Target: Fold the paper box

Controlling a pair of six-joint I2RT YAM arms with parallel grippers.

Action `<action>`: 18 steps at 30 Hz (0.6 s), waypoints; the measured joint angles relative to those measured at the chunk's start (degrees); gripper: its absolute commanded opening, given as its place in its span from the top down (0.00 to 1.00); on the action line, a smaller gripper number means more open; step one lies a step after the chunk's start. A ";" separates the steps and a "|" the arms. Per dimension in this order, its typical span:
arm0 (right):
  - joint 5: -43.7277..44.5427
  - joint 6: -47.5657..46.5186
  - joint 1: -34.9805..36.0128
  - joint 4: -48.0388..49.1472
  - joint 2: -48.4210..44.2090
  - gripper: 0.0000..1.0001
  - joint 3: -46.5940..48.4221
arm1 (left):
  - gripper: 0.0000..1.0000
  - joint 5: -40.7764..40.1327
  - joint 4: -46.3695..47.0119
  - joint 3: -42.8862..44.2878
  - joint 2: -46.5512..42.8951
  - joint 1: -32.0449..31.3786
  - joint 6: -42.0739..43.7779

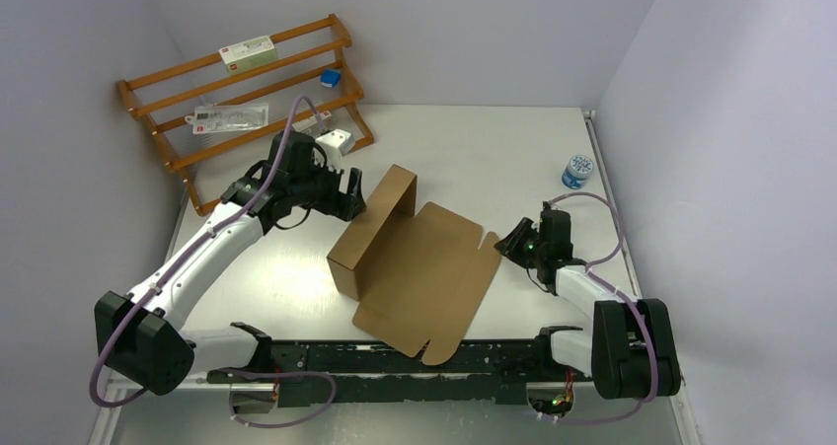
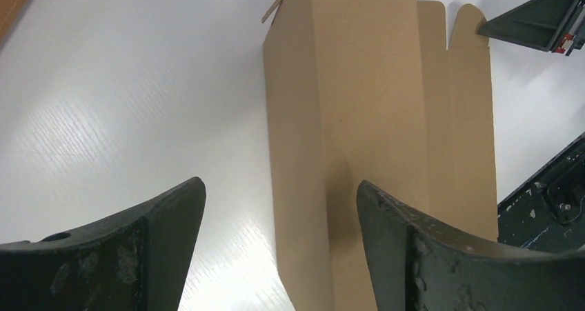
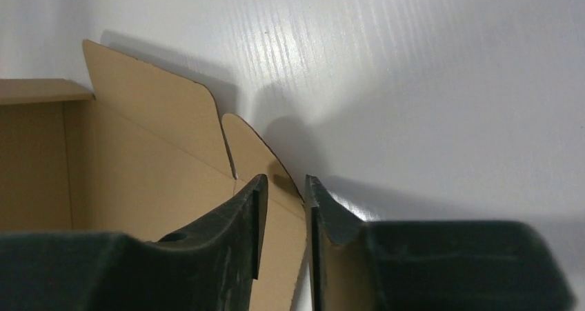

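paper box (image 1: 419,267) lies on the desk (image 1: 494,149), one wall upright; left hand (image 1: 353,193) open beside that wall; right hand (image 1: 507,242) nearly closed around the tabbed edge, grip unclear; a shallow pinch could slip or crease it

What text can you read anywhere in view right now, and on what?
No text is legible.
The top packet on the rack: white label with a red mark, too small to read.
The lower packet: label too blurred to read.
The jar: blue-and-white lid pattern, unreadable.
The box: plain cardboard, no print in any view.
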 measured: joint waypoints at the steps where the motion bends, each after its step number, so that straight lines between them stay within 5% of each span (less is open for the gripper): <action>1: -0.31 -0.09 0.00 -0.02 0.09 0.80 0.00 | 0.14 0.11 0.02 -0.11 0.00 0.07 0.00; 6: -2.12 -0.87 0.00 -0.07 -0.70 1.00 0.02 | 0.14 0.15 0.15 -0.68 0.00 1.14 -0.02; 18: -4.76 -4.26 0.66 -5.97 -5.11 1.00 11.45 | 0.14 -2.69 0.44 -1.20 -1.18 9.75 -2.40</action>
